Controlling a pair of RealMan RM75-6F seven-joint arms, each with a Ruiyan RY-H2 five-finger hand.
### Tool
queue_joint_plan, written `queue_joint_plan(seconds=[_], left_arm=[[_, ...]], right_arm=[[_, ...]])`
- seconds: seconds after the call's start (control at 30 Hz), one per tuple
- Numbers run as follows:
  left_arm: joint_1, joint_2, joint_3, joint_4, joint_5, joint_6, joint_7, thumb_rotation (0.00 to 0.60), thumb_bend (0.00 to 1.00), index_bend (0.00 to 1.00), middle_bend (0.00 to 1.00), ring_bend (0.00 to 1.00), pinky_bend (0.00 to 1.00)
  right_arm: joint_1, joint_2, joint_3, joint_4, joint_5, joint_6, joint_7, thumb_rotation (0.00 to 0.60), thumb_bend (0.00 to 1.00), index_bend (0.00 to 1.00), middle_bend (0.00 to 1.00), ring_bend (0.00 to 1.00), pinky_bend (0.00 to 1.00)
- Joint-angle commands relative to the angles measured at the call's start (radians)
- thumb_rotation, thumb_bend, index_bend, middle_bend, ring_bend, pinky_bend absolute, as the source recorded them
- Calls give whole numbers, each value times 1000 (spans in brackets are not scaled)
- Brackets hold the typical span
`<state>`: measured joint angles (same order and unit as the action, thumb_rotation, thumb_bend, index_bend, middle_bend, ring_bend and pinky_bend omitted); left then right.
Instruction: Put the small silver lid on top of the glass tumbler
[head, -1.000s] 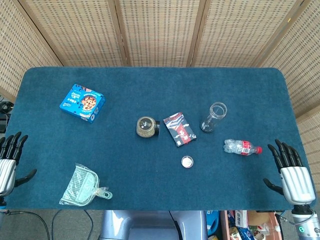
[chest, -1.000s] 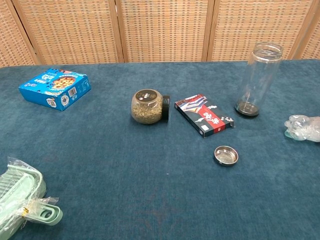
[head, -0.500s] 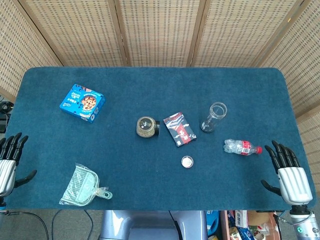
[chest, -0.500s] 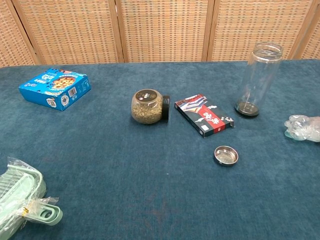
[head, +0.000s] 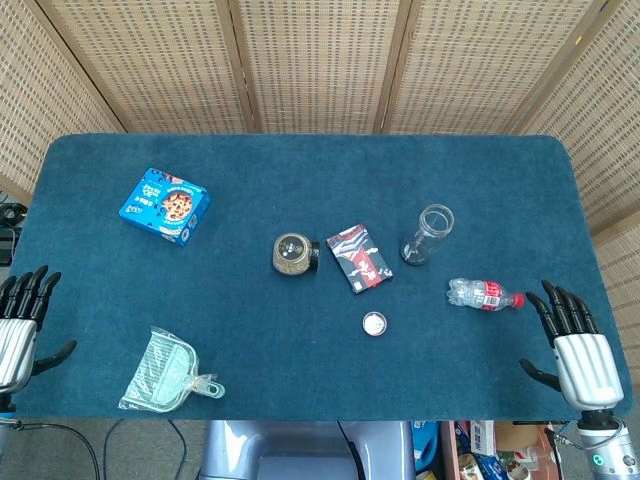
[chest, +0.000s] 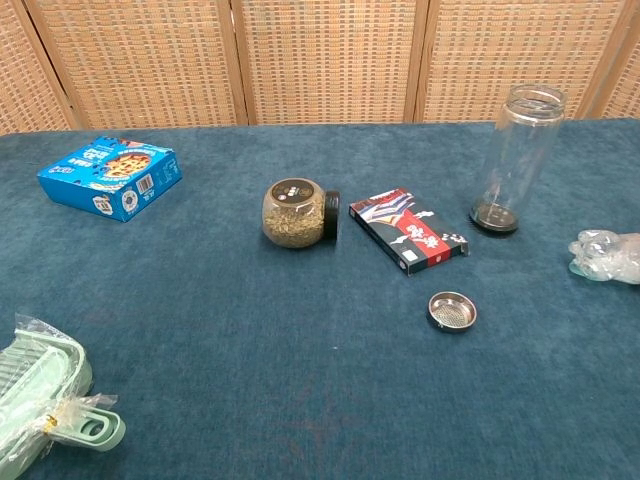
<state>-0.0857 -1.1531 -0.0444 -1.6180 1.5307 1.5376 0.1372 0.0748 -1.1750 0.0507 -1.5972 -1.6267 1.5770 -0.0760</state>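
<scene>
Head view: small round silver lid (head: 374, 322) lies on blue counter (head: 300, 170), nearer right robot hand (head: 576, 345), fingers spread, empty; left robot hand (head: 20, 325) likewise; tall clear glass tumbler (head: 427, 233) upright beyond lid

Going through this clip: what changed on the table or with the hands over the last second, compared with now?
Both hands barely moved: the right hand and left hand each sit in almost the same place in the head view as a second ago, open and holding nothing. The small silver lid, glass tumbler and the other items on the table stayed put; the lid is untouched.
</scene>
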Motion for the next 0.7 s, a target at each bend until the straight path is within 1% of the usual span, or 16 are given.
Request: queue_joint_plan(seconds=[0.03, 0.23, 0.4, 0.7], left_arm=[[2, 2, -1, 1, 1, 4, -5, 600, 208, 0, 0, 0, 0], [-1, 1, -1, 2, -1, -4, -6, 600, 208, 0, 0, 0, 0], [-2, 1, -2, 2, -2, -5, -5, 600, 208, 0, 0, 0, 0], [-2, 2, -4, 4, -7, -6, -10, 600, 208, 0, 0, 0, 0]], right_arm=[[9, -15, 5, 6, -34, 19, 13, 600, 126, 196, 0, 0, 142], [63, -24, 23, -12, -67, -21, 24, 600, 126, 275, 1, 0, 158], [140, -44, 28, -33, -97, -106, 85, 600, 126, 325, 37, 0, 188], [242, -131, 59, -43, -54, -236, 75, 600, 127, 383, 85, 0, 198]])
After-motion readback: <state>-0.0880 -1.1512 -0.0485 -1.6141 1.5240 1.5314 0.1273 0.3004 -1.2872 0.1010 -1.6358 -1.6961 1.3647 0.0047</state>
